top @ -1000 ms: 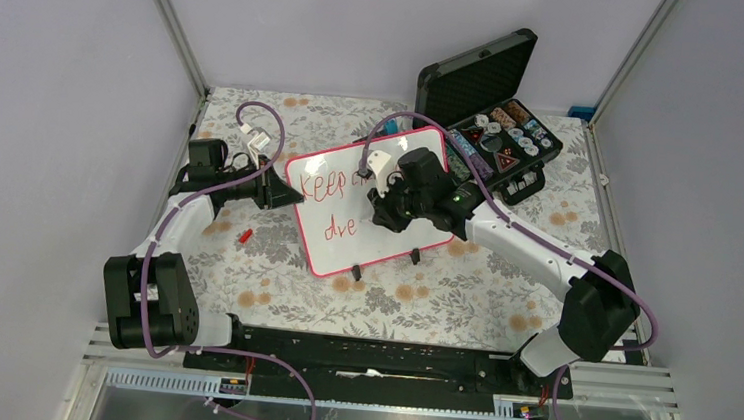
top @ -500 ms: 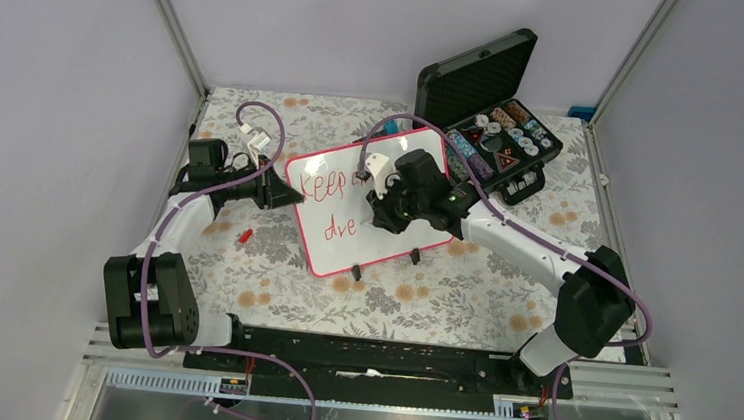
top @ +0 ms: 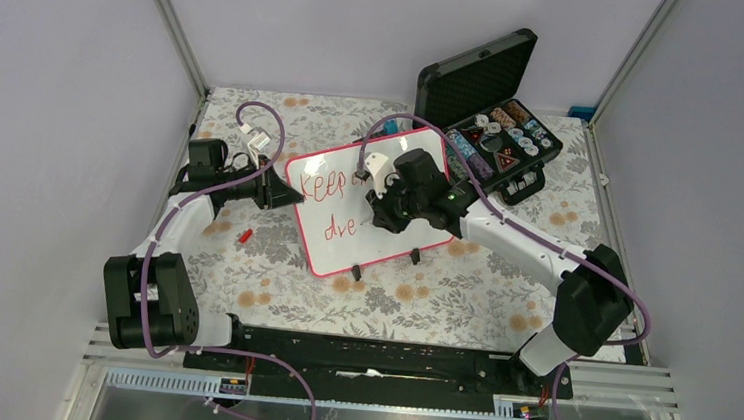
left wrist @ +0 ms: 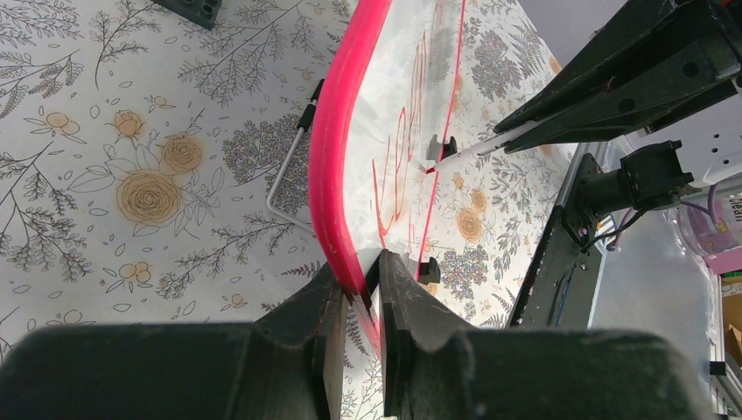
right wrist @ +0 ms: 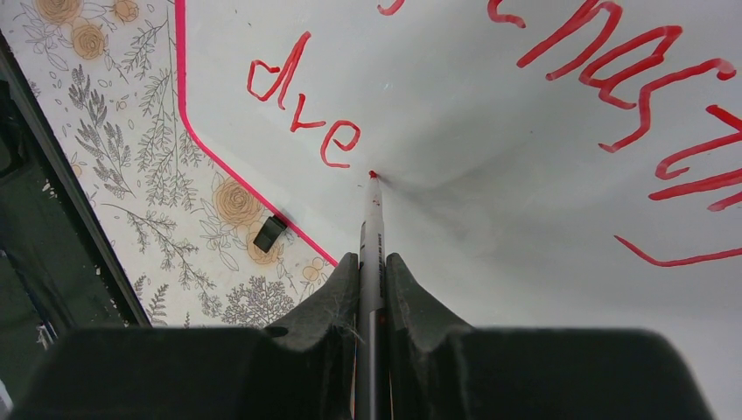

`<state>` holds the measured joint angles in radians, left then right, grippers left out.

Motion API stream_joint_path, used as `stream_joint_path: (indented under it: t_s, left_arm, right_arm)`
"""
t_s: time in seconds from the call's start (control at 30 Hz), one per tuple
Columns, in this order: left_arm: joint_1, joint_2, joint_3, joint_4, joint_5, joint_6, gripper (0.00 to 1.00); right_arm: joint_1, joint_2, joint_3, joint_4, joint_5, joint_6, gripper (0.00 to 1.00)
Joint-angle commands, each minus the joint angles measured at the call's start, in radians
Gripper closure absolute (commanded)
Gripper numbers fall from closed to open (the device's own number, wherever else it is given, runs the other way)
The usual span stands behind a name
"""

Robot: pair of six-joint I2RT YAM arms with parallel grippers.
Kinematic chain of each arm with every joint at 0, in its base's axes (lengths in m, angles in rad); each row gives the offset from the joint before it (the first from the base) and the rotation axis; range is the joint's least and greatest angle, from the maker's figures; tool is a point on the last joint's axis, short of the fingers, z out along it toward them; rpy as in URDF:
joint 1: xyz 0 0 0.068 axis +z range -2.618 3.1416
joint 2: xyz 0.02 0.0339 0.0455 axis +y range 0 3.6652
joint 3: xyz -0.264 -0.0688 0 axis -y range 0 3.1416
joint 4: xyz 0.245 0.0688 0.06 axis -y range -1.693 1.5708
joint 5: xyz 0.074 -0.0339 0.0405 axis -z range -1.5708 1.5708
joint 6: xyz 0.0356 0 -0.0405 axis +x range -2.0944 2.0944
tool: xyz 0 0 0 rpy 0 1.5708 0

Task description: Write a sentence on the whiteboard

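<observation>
one line of the sentence (right wrist: 302, 114) looks done; the second reads "dre", rest pending. right gripper (right wrist: 372, 259) clamps the marker (right wrist: 371, 219), tip on whiteboard (right wrist: 490, 201); left gripper (left wrist: 360, 267) pinches its frame (left wrist: 328, 175).

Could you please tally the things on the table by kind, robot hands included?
whiteboard: 1
red marker: 1
open black case: 1
small red piece on the cloth: 1
hands: 2 (left hand, right hand)
Total: 6

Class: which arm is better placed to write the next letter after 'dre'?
Right: the right gripper holds the marker, tip at the whiteboard beside 'dre'. The left gripper only clamps the frame.
</observation>
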<state>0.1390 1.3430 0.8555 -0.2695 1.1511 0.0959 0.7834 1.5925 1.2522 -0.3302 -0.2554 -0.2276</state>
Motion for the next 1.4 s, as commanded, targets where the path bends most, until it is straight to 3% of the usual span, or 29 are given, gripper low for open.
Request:
stream_joint_path:
  t_s: [0.0,1.37]
  left_arm:
    - [-0.013,-0.022,0.014,0.044,-0.009,0.048,1.00]
    - [-0.012,-0.024,0.013,0.045,-0.011,0.048,1.00]
  right_arm:
    - [-0.006,0.019,0.054,0.010,0.009,0.003,1.00]
    - [0.024,-0.012,-0.007,0.015,0.012,-0.005,1.00]
